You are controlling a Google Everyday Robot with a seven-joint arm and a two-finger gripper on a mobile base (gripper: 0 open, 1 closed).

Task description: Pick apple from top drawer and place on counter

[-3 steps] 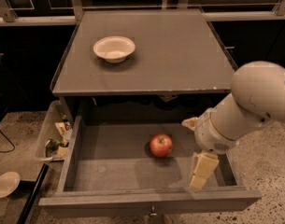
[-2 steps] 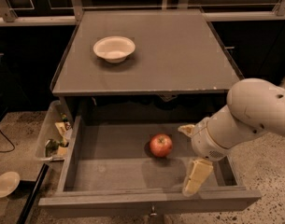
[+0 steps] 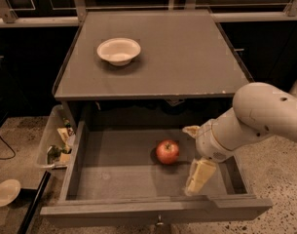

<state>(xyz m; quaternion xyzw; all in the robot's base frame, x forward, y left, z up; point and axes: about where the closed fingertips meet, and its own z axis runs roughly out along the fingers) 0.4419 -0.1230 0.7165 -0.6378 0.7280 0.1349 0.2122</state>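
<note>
The red apple (image 3: pixel 167 151) lies on the flat grey bottom of the open top drawer (image 3: pixel 114 179), right of its middle. My gripper (image 3: pixel 194 154) reaches into the drawer from the right on a white arm. Its jaws are open and empty, with one cream fingertip (image 3: pixel 191 129) behind and another (image 3: pixel 199 176) near the drawer front. The gripper sits just right of the apple and is not touching it. The grey counter (image 3: pixel 187 57) is the cabinet top above the drawer.
A white bowl (image 3: pixel 119 50) stands on the counter at the back left. A clear bin with clutter (image 3: pixel 58 143) sits on the floor left of the drawer, and a small white dish (image 3: pixel 5 192) lies further left. Speckled floor lies to the right.
The arm has moved left and down into the drawer, bringing the open gripper closer to the apple. The apple has not moved.
</note>
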